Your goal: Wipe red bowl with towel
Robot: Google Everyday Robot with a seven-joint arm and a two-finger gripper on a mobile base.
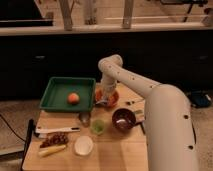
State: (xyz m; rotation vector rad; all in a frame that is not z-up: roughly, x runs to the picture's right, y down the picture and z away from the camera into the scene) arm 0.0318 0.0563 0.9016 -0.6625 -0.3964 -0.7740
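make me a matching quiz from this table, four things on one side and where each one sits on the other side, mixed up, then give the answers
Things
1. orange fruit
2. gripper
3. white bowl
4. brown bowl

Places
A. just right of the green cup
B. down at the red bowl
C. inside the green tray
D. nearest the camera of the three bowls

Pairs: 1-C, 2-B, 3-D, 4-A
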